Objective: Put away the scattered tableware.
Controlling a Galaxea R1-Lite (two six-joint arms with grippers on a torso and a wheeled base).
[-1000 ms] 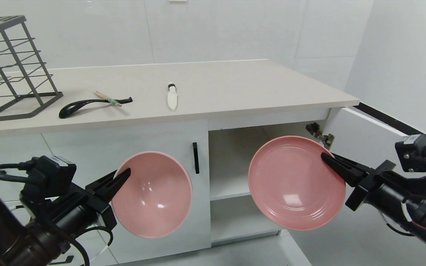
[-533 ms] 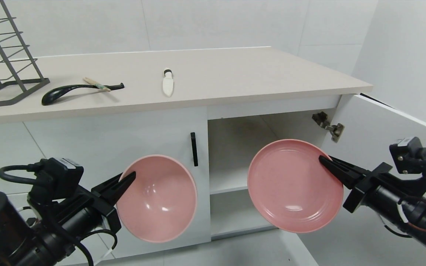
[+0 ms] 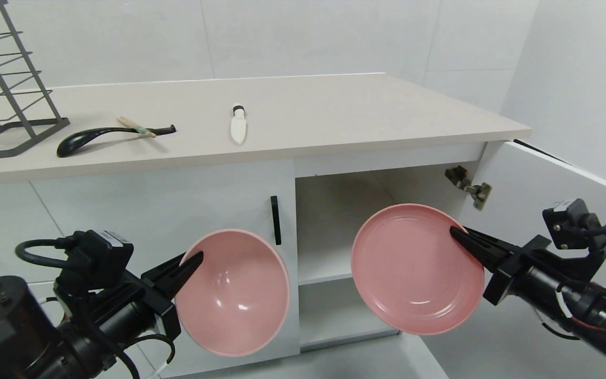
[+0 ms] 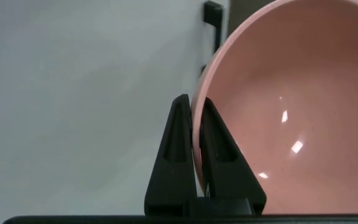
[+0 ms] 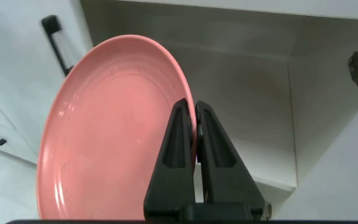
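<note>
My left gripper (image 3: 193,260) is shut on the rim of a pink bowl (image 3: 234,295), held on its side in front of the closed left cabinet door (image 3: 177,210). In the left wrist view the fingers (image 4: 182,134) pinch the bowl (image 4: 291,118) at its edge. My right gripper (image 3: 458,234) is shut on the rim of a pink plate (image 3: 413,268), held upright before the open cabinet (image 3: 334,221). The right wrist view shows the plate (image 5: 110,124) clamped between the fingers (image 5: 180,127), facing the cabinet shelf. On the countertop (image 3: 308,116) lie a black ladle (image 3: 98,136), chopsticks (image 3: 135,127) and a white knife (image 3: 238,125).
A black wire rack (image 3: 3,79) stands at the counter's left. The right cabinet door (image 3: 550,184) is swung open toward my right arm, with its hinge (image 3: 468,185) showing. A shelf (image 3: 324,271) divides the open cabinet. A black handle (image 3: 275,213) sits on the closed door.
The head view has shifted, so the counter sits differently in the picture. Both grippers keep their hold; the bowl and plate sit slightly lower in view.
</note>
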